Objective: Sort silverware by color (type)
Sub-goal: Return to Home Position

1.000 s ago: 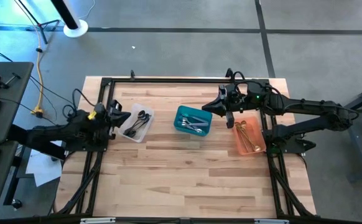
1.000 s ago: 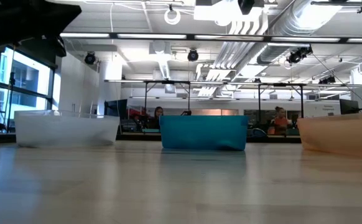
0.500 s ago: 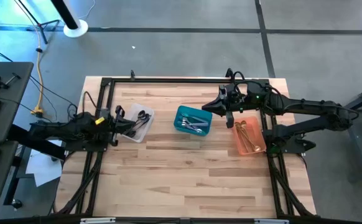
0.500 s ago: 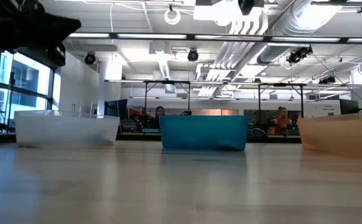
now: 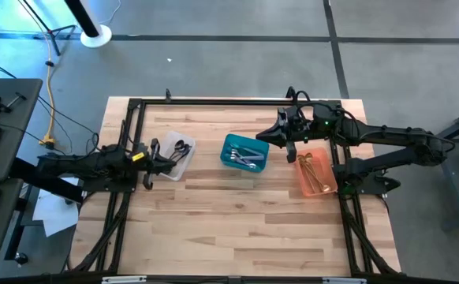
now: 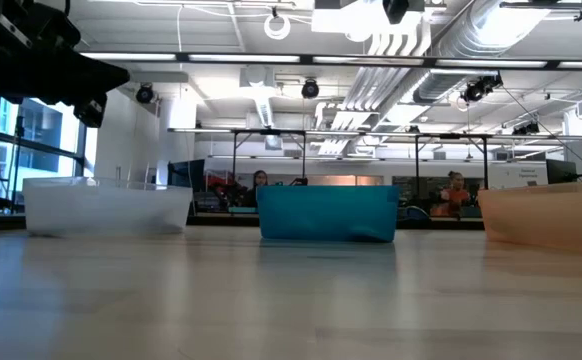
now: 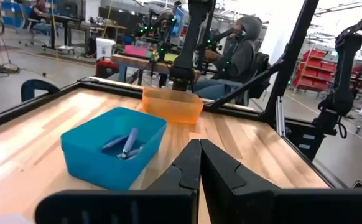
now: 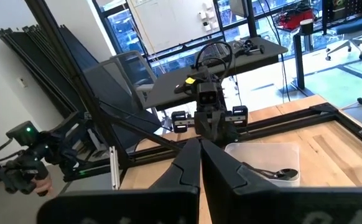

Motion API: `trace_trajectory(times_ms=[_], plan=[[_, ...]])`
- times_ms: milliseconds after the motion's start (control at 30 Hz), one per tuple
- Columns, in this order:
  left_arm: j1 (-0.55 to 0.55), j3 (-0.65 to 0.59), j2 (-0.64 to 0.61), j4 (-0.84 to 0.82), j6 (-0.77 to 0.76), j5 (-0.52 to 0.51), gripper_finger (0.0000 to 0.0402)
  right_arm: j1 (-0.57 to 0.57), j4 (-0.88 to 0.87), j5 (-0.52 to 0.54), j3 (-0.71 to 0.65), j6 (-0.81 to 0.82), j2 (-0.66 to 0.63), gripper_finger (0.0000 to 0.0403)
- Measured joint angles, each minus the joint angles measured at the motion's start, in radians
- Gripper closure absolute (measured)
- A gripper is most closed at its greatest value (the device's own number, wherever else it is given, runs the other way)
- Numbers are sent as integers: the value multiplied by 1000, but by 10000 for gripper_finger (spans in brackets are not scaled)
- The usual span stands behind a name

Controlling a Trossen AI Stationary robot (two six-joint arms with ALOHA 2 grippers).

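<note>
Plan of the wooden table [image 5: 237, 229] as seen from above. The clear bin [image 5: 184, 169], at 10 o'clock from the table's centre, holds the dark utensils [image 5: 178, 150]. The teal bin [image 5: 228, 142], at 12 o'clock, holds the silver utensils [image 5: 248, 160], and the orange bin [image 5: 328, 188], at 3 o'clock, holds the gold spoons [image 5: 312, 170]. The left gripper [image 7: 199, 144] sits at the clear bin's 9 o'clock side, fingers pressed together and empty. The right gripper [image 8: 200, 144] hangs at the teal bin's 2 o'clock, likewise closed on nothing.

Matt wood table [image 5: 237, 221], teal plastic bin [image 6: 326, 215], shiny silverware [image 5: 247, 160]
</note>
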Motion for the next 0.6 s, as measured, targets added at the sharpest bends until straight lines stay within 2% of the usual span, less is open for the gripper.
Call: trace_trajectory(times_ms=[333,600], plan=[[0,0,9,0,-18,2,402,7,-21,0,0,-98,-10,403],[0,0,9,0,-19,0,402,7,-247,-2,0,-181,-126,403]])
